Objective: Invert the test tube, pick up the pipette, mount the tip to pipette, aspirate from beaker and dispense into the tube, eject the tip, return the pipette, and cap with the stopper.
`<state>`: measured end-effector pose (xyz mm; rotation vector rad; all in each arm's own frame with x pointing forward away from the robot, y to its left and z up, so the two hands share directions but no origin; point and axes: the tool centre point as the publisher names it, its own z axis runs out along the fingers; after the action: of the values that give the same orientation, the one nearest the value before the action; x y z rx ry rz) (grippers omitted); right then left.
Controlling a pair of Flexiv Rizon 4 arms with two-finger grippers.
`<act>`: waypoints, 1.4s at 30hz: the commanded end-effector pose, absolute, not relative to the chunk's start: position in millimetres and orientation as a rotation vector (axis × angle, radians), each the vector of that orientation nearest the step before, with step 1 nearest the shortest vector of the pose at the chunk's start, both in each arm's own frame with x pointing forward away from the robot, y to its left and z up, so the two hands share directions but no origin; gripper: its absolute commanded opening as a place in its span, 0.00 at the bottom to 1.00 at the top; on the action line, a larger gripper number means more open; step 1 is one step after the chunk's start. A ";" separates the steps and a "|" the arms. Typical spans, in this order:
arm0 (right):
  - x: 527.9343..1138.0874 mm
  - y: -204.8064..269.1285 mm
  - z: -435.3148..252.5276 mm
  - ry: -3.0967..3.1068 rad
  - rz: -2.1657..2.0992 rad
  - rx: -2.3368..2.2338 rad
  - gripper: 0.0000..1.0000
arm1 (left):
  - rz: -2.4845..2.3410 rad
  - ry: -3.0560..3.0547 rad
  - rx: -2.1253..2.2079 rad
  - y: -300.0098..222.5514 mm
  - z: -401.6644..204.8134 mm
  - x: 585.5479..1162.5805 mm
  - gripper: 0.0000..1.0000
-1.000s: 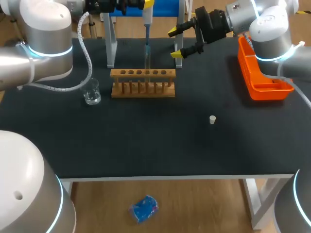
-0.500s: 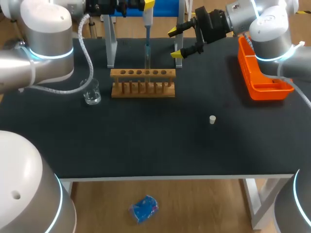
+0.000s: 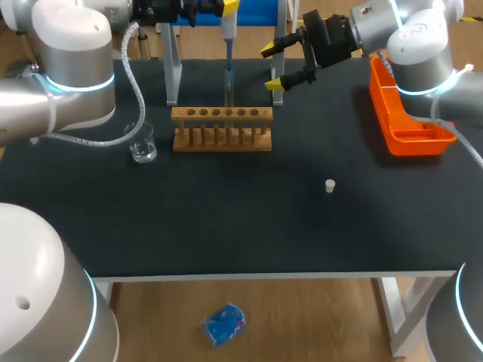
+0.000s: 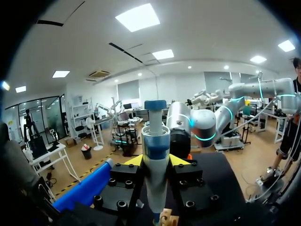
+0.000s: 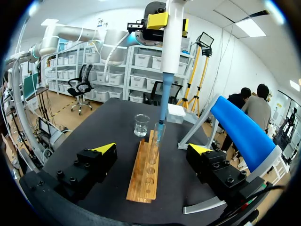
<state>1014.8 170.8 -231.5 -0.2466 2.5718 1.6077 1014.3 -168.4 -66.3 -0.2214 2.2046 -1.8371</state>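
Note:
My left gripper (image 3: pixel 226 7) is at the table's far edge, shut on the white-and-blue pipette (image 3: pixel 229 30), which hangs upright. In the left wrist view the pipette (image 4: pixel 155 155) sits between the yellow fingertips of the left gripper (image 4: pixel 155 162). Its blue tip reaches down into the clear test tube (image 3: pixel 229 89) standing in the wooden rack (image 3: pixel 221 130). My right gripper (image 3: pixel 275 66) is open, just right of the tube, level with it. In the right wrist view the right gripper (image 5: pixel 153 150) frames the rack (image 5: pixel 146 169), the tube (image 5: pixel 158 136) and the pipette (image 5: pixel 170 42). A small white stopper (image 3: pixel 330 185) lies mid-table.
A glass beaker (image 3: pixel 143 143) stands left of the rack and shows again as the beaker (image 5: pixel 141 125) beyond the rack's far end. An orange tray (image 3: pixel 407 121) sits at the right edge. A blue-topped metal stand (image 3: pixel 172 68) rises behind the rack.

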 end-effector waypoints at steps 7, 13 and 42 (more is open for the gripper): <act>1015.7 170.3 -231.5 2.575 1.607 -0.250 1.00 | -1.845 2.208 -0.215 -168.7 -69.4 1020.2 0.00; 1015.7 170.3 -231.5 2.575 1.607 -0.250 1.00 | -1.852 2.211 -0.223 -169.1 -72.3 1020.8 0.00; 1015.7 170.3 -231.5 2.575 1.607 -0.250 1.00 | -1.857 2.215 -0.247 -168.2 -80.8 1018.5 0.00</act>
<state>1014.8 170.8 -231.5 -0.2466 2.5718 1.6077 1018.0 -167.7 -79.4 -0.2480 2.2193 -1.8537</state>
